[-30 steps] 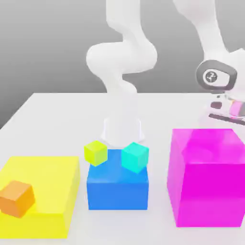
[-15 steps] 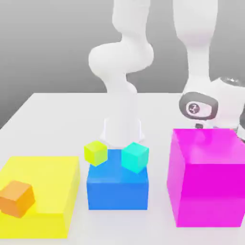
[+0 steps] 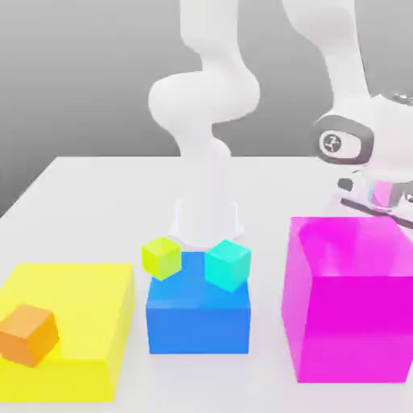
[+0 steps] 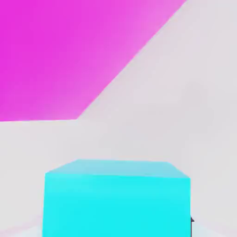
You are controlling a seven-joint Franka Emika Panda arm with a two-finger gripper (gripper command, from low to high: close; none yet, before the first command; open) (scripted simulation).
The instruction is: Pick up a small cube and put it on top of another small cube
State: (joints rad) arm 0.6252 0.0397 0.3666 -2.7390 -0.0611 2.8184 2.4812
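- A white table [image 3: 89, 202] carries three big blocks in a row.
- A large magenta block [image 3: 348, 310] stands at the exterior view's right (the tallest of the three).
- A blue block [image 3: 198, 319] sits in the middle, with a yellow-green small cube [image 3: 161, 258] and a turquoise small cube [image 3: 228, 264] on its top, near each other but apart.
- A low yellow block [image 3: 73, 323] lies at the exterior view's left; an orange small cube [image 3: 29, 335] rests on its near corner.

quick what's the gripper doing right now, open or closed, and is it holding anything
Gripper: closed on the small cyan cube, up beside the big magenta block.
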